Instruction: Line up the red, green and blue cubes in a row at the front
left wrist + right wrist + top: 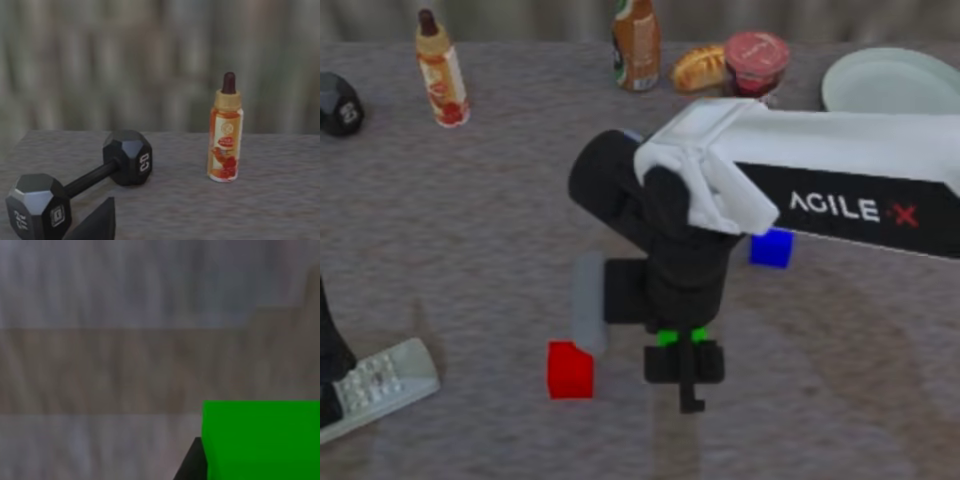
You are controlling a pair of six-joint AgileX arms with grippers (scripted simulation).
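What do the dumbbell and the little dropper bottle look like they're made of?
The dumbbell looks like black metal or rubber-coated: faceted heads with a dull sheen and pale numbers. The dropper bottle seems clear amber glass or plastic, glossy, with a printed label and dark rubbery bulb.

I count three cubes: one green cube [681, 337] between the fingers of my right gripper [684, 352], one red cube [570, 370] just to the left of that gripper, and one blue cube [771, 248] behind it to the right. There are two bottles, a dropper bottle [442, 70] and a brown bottle [636, 42], both well behind the gripper. One each of dumbbell [339, 104], remote control [375, 386], bread roll [700, 67], red-lidded canister [756, 60] and plate [890, 81].
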